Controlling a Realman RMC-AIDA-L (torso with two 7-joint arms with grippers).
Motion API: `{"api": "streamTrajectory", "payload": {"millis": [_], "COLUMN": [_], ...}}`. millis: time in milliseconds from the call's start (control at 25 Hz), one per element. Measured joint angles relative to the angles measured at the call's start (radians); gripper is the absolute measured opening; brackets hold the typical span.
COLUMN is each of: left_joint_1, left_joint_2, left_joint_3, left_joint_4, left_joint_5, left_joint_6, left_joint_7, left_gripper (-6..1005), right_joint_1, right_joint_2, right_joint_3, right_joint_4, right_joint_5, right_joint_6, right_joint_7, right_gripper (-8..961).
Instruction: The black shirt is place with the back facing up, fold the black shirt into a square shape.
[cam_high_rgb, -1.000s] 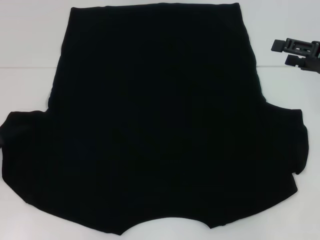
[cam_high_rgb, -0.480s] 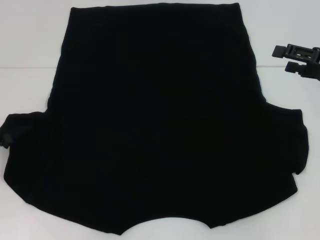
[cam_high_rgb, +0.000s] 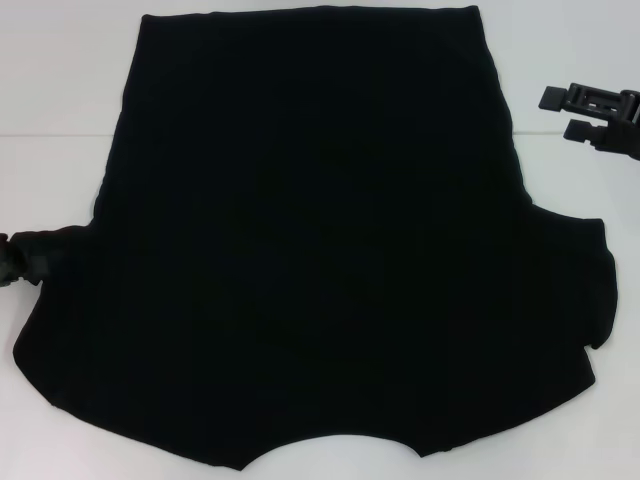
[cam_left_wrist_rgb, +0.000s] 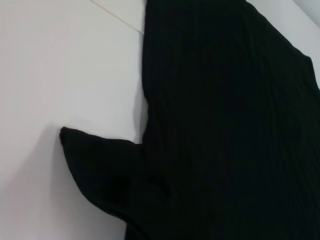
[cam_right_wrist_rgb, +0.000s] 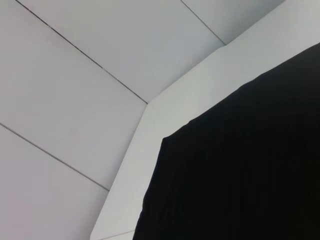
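Observation:
The black shirt (cam_high_rgb: 320, 240) lies spread flat on the white table and fills most of the head view, hem at the far side and curved neckline at the near edge. My left gripper (cam_high_rgb: 8, 262) barely shows at the picture's left edge, right at the tip of the left sleeve (cam_high_rgb: 45, 255), which is bunched there. The left wrist view shows that sleeve (cam_left_wrist_rgb: 100, 170) and the shirt's side edge. My right gripper (cam_high_rgb: 556, 113) hovers open off the shirt's far right side, holding nothing. The right wrist view shows a hem corner (cam_right_wrist_rgb: 240, 165).
Bare white table (cam_high_rgb: 60, 90) runs along the shirt's far left and far right. The right sleeve (cam_high_rgb: 585, 290) lies rumpled at the right edge. A table seam line (cam_high_rgb: 50, 133) crosses behind the shirt.
The left gripper has come in at the left sleeve tip, and the sleeve's outer edge has gathered inward there. The right gripper has barely moved.

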Motion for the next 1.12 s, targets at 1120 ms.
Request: {"api": "streamTrajectory", "payload": {"millis": [1120], "left_joint_1": [-0.114], "left_joint_2": [-0.055], "left_joint_3": [0.240], "left_joint_4": [-0.005], "left_joint_5": [-0.001], "left_joint_6": [0.008], "left_joint_7": [-0.071], "left_gripper": [2], "right_joint_1": [-0.007], "right_joint_2": [-0.010], "right_joint_3": [-0.008], "right_joint_4": [0.001], "right_joint_5": [0.000], "right_joint_6": [-0.016], "right_joint_7": [0.020], "right_gripper": [878]}}
